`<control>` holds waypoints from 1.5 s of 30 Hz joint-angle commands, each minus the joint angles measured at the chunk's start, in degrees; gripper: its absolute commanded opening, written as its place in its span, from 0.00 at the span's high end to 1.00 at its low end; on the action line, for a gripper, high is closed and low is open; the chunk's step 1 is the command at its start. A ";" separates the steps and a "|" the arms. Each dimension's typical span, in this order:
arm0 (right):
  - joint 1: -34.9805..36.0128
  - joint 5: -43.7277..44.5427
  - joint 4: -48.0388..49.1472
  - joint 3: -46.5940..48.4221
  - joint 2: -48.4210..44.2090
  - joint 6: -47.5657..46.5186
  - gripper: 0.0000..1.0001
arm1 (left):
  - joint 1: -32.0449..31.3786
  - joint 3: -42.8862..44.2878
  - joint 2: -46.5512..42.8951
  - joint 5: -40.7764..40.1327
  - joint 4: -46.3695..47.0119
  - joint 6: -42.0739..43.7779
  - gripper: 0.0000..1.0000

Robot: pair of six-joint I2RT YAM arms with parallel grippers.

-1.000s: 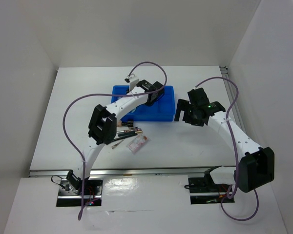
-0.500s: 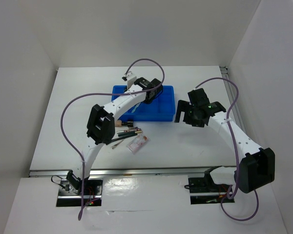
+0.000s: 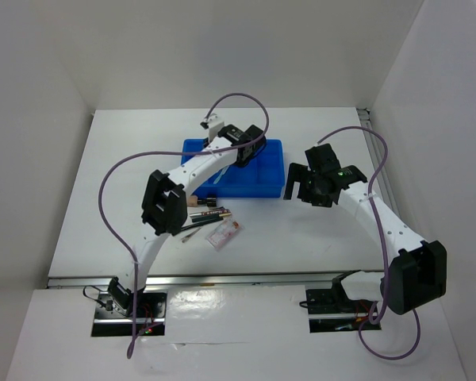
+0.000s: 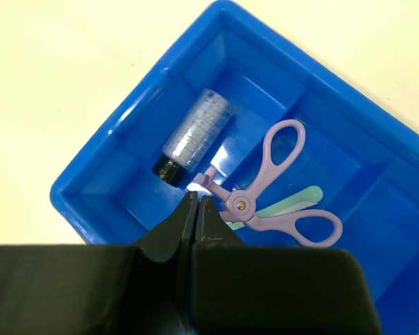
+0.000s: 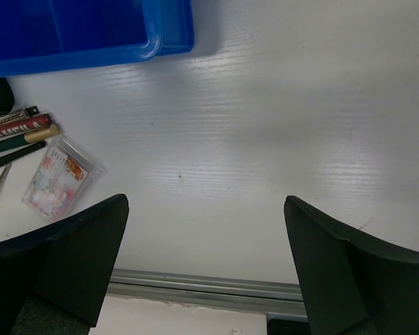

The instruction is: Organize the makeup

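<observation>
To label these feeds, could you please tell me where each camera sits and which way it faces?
Top external: above, behind the bases, looking down on table, left arm and right arm.
Left wrist: above the blue tray, facing down into it; shut left gripper shows.
Right wrist: beside the tray, facing down at table and packet; open right gripper shows.
Shared: all three show the tray.

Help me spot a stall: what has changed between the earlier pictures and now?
The left gripper, shut on the purple eyelash curler, crept slightly farther out above the blue tray; nothing was taken or released. The right gripper stayed open beside the tray, and the loose makeup lay unmoved.
</observation>
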 commanded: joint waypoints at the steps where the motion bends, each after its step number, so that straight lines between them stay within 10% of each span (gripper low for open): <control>1: -0.35 -0.13 -1.00 1.62 -1.78 -0.48 0.00 | -1.40 -0.34 0.06 -1.31 5.49 6.19 0.91; 6: -0.35 -0.13 -1.00 1.10 -1.78 -0.48 0.00 | -3.25 -3.26 -2.14 -1.31 11.93 12.44 0.58; 11: -0.35 -0.13 -1.00 1.10 -2.31 -0.48 0.00 | -3.25 -3.26 -2.14 -1.84 11.94 12.46 0.48; 22: -0.35 -1.27 -0.38 1.97 -4.14 -0.48 0.00 | -3.78 -4.56 -14.93 -1.67 10.35 20.42 0.48; 31: 2.63 -11.27 6.64 4.96 -9.07 -3.56 0.07 | 3.78 -36.36 -43.15 13.97 18.35 38.55 0.49; 39: 25.29 -0.32 11.65 6.27 1.02 4.96 0.01 | 10.00 -59.57 -64.08 26.45 15.81 31.88 0.51; 45: 36.56 9.00 21.30 8.30 11.74 10.84 0.01 | 13.97 -59.35 -69.10 29.89 17.13 33.02 0.51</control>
